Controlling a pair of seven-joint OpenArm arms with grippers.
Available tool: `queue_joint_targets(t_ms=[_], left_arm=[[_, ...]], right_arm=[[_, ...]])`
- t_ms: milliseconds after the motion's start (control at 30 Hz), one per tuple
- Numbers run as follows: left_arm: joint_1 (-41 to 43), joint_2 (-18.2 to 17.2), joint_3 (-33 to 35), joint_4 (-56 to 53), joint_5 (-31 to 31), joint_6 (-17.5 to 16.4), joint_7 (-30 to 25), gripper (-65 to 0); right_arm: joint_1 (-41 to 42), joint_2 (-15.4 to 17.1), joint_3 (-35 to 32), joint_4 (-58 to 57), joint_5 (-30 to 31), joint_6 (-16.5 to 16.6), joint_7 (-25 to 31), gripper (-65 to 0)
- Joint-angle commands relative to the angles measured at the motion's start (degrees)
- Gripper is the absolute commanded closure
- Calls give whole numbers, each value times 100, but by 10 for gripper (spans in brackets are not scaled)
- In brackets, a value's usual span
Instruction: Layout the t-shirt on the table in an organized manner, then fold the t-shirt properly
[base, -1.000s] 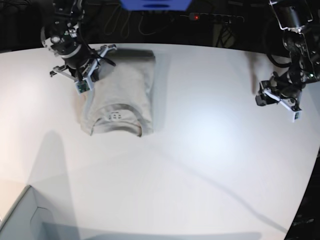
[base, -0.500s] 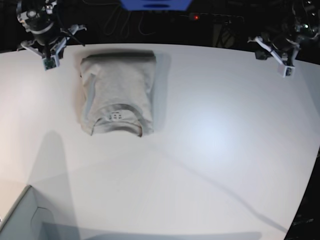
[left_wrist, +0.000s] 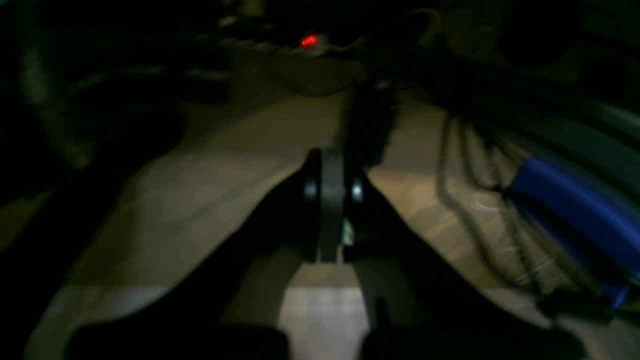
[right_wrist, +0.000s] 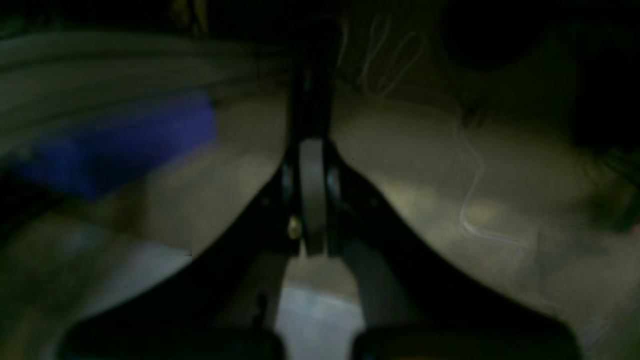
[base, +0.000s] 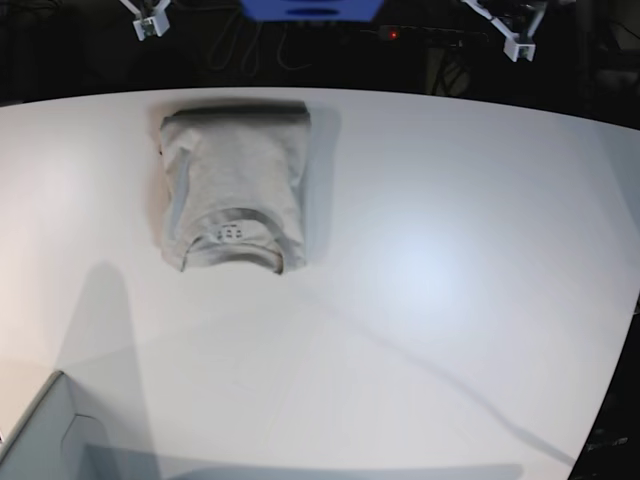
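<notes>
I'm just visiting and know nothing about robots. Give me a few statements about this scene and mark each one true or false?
1. The t-shirt lies folded into a compact rectangle on the table. True.
2. The left tool is clamped on the shirt. False: it is shut on nothing, raised off the table.
3. The shirt's collar faces the near edge of the table in the base view. True.
4. The right tool stands wide open. False: its jaws are closed together.
5. The shirt sits in the middle of the table. False: it lies toward the far left in the base view.
</notes>
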Motion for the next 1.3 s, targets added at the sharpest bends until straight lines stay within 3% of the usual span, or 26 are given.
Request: queue_joint_targets(t_ms=[0, 200, 367, 467, 533, 667, 733, 800, 1067, 1133, 1267], left_arm=[[-83, -60, 32, -280, 141, -1, -134, 0], [-1217, -68, 656, -3128, 906, -1, -1295, 0], [-2149, -68, 1122, -5405, 1363, 69, -2816, 0], [-2500, -42, 1272, -5898, 1503, 140, -3097, 0], [-2579, -7, 1359, -5889, 1530, 465, -3106, 0], [-2623, 116, 1825, -5889, 1495, 1397, -3132, 0], [-2641, 125, 1984, -5880, 1512, 1643, -3141, 0], [-2738, 160, 2063, -5880, 1477, 1757, -3141, 0], [-2782, 327, 2080, -5880, 1521, 1784, -3141, 0], [-2782, 327, 2080, -5880, 1521, 1784, -3141, 0], [-2782, 327, 2080, -5880, 1521, 1784, -3141, 0]], right_arm=[[146, 73, 15, -290, 41, 84, 104, 0], [1008, 487, 15, -2628, 5, 84, 1458, 0], [1764, 671, 6, -4650, -865, -826, 2776, 0], [2133, 742, 6, -5872, -1524, -1309, 3761, 0], [2265, 750, 6, -6444, -1832, -1713, 4376, 0], [2318, 733, 6, -6945, -2456, -3102, 5299, 0], [2326, 733, 6, -7024, -2579, -3850, 5414, 0], [2335, 742, 6, -7024, -2579, -4360, 5422, 0], [2564, 917, 23, -7235, -2579, -5863, 5396, 0], [2564, 970, 23, -7252, -2579, -6048, 5396, 0], [2564, 961, 23, -7252, -2579, -6083, 5396, 0]])
